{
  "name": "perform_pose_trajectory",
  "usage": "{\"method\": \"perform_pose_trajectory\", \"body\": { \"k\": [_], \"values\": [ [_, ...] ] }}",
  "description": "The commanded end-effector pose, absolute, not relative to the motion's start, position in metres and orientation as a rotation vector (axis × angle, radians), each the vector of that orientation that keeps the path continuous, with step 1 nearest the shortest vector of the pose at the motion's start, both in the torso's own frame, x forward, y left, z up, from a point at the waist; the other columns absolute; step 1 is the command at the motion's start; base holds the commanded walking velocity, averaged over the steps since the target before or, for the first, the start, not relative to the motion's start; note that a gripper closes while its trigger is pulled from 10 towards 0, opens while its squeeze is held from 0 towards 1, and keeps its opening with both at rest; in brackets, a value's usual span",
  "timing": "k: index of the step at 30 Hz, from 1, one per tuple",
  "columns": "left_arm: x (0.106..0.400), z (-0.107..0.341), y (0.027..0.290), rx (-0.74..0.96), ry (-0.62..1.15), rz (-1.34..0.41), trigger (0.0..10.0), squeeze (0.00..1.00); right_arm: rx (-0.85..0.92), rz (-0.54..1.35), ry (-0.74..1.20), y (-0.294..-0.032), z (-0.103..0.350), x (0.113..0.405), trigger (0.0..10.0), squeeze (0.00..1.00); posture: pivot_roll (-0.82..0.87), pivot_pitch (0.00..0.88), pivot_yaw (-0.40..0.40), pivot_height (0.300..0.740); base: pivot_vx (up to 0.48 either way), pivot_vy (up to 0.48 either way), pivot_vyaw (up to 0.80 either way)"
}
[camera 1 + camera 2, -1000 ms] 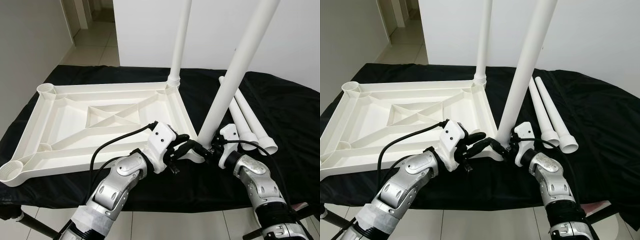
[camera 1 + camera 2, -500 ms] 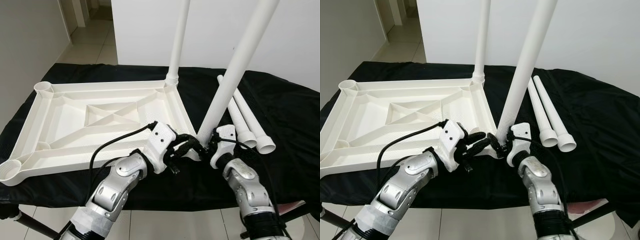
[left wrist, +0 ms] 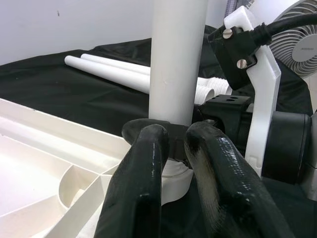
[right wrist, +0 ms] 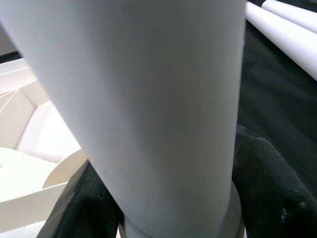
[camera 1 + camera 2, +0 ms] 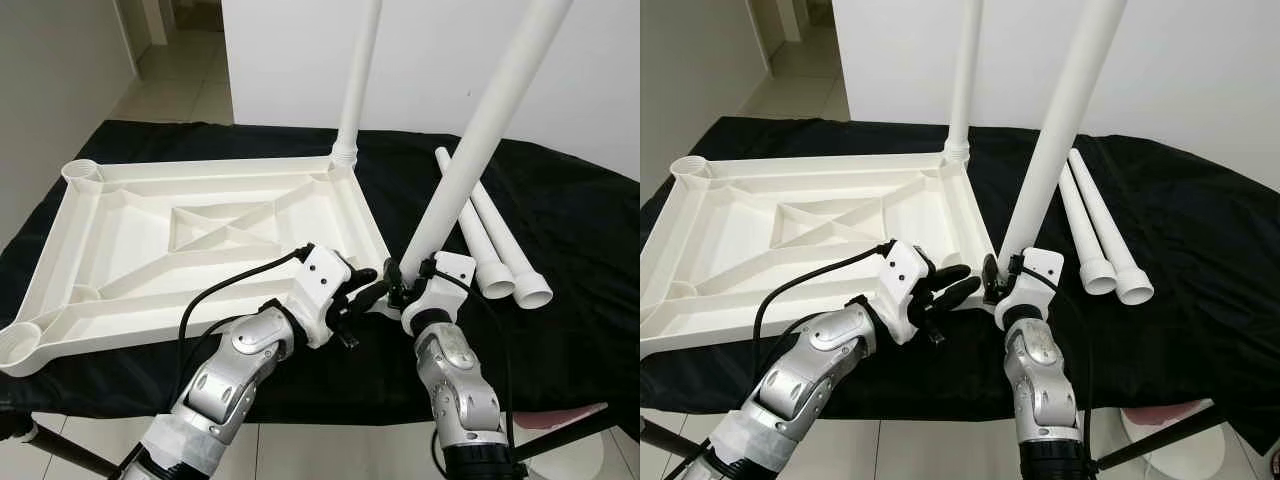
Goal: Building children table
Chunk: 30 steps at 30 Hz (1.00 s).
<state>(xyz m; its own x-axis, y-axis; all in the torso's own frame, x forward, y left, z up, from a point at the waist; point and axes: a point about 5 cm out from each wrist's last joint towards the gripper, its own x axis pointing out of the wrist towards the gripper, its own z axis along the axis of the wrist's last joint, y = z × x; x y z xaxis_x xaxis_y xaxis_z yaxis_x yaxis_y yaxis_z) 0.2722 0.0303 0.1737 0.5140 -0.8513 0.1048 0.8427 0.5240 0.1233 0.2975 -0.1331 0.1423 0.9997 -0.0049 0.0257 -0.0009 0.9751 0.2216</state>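
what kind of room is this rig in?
Probably a home interior, set up as an assembly spot: a tiled floor leading into a hallway, plain white walls, and a work table under a black cloth holding an upturned white tabletop.

Both silver arms reach fwd, wrists close together. Left gripper (image 5: pixel 372 285) fingers near-closed, pointing right. Right gripper (image 5: pixel 398 283) fingers clamped, forearm nearly upright.
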Motion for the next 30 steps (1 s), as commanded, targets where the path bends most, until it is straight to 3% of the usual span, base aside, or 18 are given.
{"method": "perform_pose_trajectory", "body": {
  "k": [1, 5, 6, 17, 18, 30],
  "values": [
    [0.268, 0.172, 0.029, 0.058, -0.148, -1.053, 10.0, 0.00, 0.257, 0.015, 0.029, -0.127, 0.133, 0.291, 10.0, 0.00, 0.01, 0.083, -0.024, 0.740, 0.000, 0.000, 0.00],
    [0.268, 0.172, 0.028, 0.057, -0.148, -1.054, 10.0, 0.00, 0.242, 0.052, 0.000, -0.128, 0.139, 0.292, 10.0, 0.00, 0.01, 0.078, -0.023, 0.740, 0.000, 0.000, 0.00],
    [0.268, 0.172, 0.028, 0.058, -0.148, -1.055, 10.0, 0.00, 0.224, 0.065, -0.027, -0.130, 0.143, 0.292, 10.0, 1.00, 0.01, 0.074, -0.024, 0.740, 0.000, 0.000, 0.00],
    [0.269, 0.172, 0.028, 0.058, -0.152, -1.051, 10.0, 0.00, 0.195, 0.177, -0.144, -0.144, 0.160, 0.293, 10.0, 1.00, 0.01, 0.070, -0.027, 0.740, 0.000, 0.000, 0.00],
    [0.269, 0.173, 0.028, 0.059, -0.153, -1.050, 10.0, 0.00, 0.155, 0.237, -0.159, -0.147, 0.162, 0.295, 10.0, 0.00, 0.01, 0.071, -0.027, 0.740, 0.000, 0.000, 0.00],
    [0.271, 0.172, 0.029, 0.070, -0.140, -1.057, 10.0, 0.00, -0.083, 0.540, -0.125, -0.167, 0.162, 0.308, 10.0, 0.00, 0.01, 0.065, -0.014, 0.740, 0.000, 0.000, 0.00]
  ]
}}
